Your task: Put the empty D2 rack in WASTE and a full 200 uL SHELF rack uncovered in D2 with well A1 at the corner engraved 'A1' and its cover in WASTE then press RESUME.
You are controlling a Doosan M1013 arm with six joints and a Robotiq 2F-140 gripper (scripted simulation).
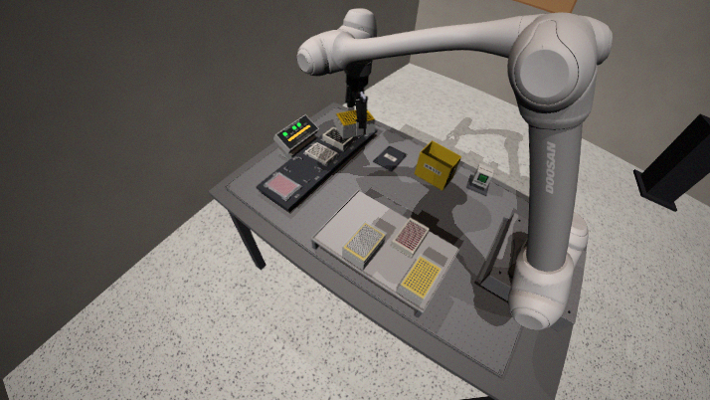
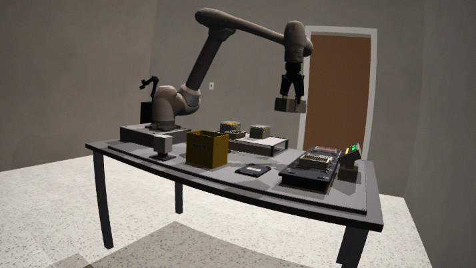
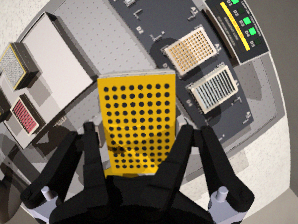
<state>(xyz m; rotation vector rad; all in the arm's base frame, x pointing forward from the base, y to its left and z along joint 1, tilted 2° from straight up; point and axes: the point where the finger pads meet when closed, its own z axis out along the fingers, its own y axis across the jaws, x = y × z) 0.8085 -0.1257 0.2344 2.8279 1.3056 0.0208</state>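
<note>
My gripper [image 1: 360, 118] [image 2: 291, 100] [image 3: 141, 115] is shut on the empty yellow tip rack [image 1: 349, 117] [image 2: 289, 105] [image 3: 136, 112]. All the rack's holes are dark. It hangs level, high above the table, near the reservoir end of the dark deck [image 1: 312, 172] [image 2: 300, 175] [image 3: 143, 36]. On the deck are a pink plate [image 1: 282, 185], an empty bracketed slot [image 1: 304, 170] [image 3: 156, 24], a pale plate [image 1: 320, 152] [image 3: 192, 50] and a reservoir [image 1: 336, 135] [image 3: 214, 87]. The yellow WASTE bin [image 1: 438, 165] [image 2: 207, 149] stands upright, off to the side.
The shelf [image 1: 343, 224] [image 2: 263, 141] [image 3: 56, 50] carries a covered yellow-rimmed rack [image 1: 364, 241], a red rack [image 1: 410, 235] and an open yellow rack [image 1: 421, 276]. The regrip nest [image 1: 389, 160] [image 2: 253, 170], the RESUME button [image 1: 482, 176] [image 2: 162, 144] and the lit panel [image 1: 296, 133] [image 2: 348, 151] [image 3: 240, 23] stand on the table.
</note>
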